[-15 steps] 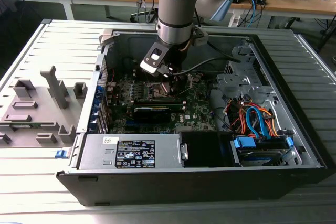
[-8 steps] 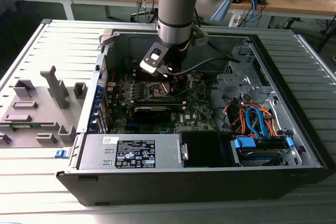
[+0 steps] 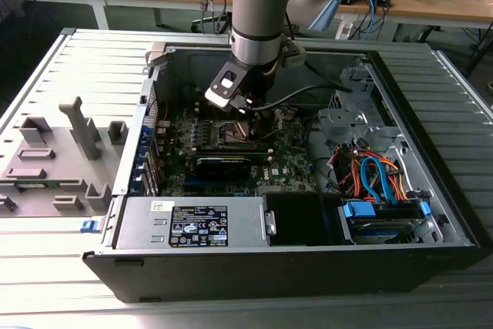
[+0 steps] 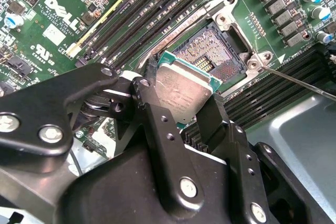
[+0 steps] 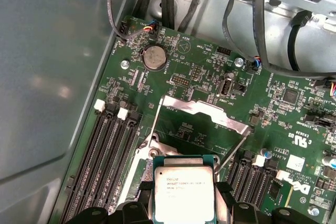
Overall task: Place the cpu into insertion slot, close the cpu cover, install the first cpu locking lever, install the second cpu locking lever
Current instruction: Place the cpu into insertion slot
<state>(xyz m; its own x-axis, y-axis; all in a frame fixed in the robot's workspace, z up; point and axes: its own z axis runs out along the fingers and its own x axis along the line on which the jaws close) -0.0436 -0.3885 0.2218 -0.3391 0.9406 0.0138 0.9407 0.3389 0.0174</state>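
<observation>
Bench (image 3: 46,267) first: grey and slatted, carrying one open computer case (image 3: 308,267) with its walls standing all round. One arm (image 3: 258,13) drops almost straight down through the open side, wrist low over the green circuit board (image 3: 293,159), and the gripper (image 3: 246,113) sits towards the back of the case.

Room is tight. In the first wrist view a grey case wall (image 5: 52,77) runs right along the board's edge, black cables (image 5: 262,24) loop above the far edge, and long dark memory slots (image 5: 113,150) flank the socket on both sides.

One insertion slot (image 4: 210,51), and it's open, its pin field bare inside the silver frame. One cpu cover (image 5: 202,111), swung up and away, with the board visible through its window. One thin lever rod (image 4: 294,80) sticks out just beside the frame's corner.

Now the gripper (image 4: 184,100): its black jaws are clamped on opposite edges of the one cpu (image 4: 181,90). The chip hangs slightly tilted over the slot's near side, metal top up. Whether it touches the frame, I can't tell.
</observation>
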